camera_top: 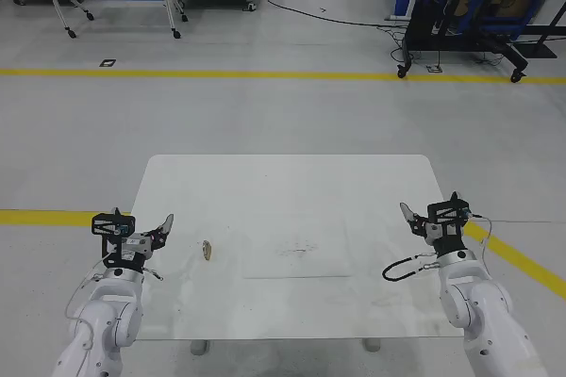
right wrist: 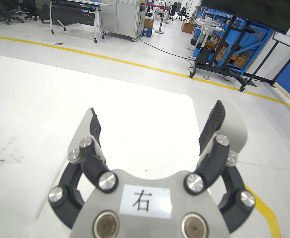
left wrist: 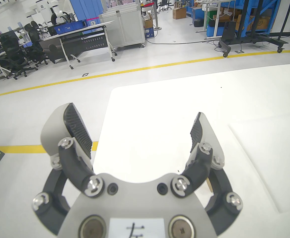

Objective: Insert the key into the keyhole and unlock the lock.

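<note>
Left gripper (camera_top: 143,222) (left wrist: 135,115) wide open, empty, over near left edge of table (camera_top: 283,188). Right gripper (camera_top: 432,209) (right wrist: 156,108) likewise spread and empty at near right edge. Small tan object (camera_top: 207,250), lock or key unclear, lying near left gripper, untouched.

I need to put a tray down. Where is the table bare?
The far half of the table is bare, but a flat white sheet lies between the brass object and the right hand. Tightest is between that object and the left hand.
</note>
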{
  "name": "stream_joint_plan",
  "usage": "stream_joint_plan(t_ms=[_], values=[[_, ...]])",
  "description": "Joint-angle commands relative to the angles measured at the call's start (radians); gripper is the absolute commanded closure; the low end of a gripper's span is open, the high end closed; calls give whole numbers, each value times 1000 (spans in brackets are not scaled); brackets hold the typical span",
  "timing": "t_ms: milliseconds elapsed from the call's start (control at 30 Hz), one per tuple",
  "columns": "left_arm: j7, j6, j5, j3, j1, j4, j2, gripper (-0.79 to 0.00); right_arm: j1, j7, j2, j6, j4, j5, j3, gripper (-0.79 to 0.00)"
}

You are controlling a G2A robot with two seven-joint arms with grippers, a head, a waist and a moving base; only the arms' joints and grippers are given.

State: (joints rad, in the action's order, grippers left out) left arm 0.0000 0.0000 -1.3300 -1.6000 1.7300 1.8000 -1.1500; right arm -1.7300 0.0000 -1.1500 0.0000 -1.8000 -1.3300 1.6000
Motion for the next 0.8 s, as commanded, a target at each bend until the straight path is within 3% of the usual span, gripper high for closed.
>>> stream_joint_plan(t_ms=[0,133,300,533,767], values=[[0,0,0,0,0,0,0,-784,0,0,0,0,0,0,0,-785],[0,0,0,0,0,0,0,-785,3,4,-1,-5,4,-5,-4,-785],[0,0,0,0,0,0,0,-785,61,46,5,-174,28,-86,-68,-785],[0,0,0,0,0,0,0,-785,204,62,14,-547,121,-188,-205,-785],[0,0,0,0,0,0,0,-785,423,46,4,-902,360,-125,-357,-785]])
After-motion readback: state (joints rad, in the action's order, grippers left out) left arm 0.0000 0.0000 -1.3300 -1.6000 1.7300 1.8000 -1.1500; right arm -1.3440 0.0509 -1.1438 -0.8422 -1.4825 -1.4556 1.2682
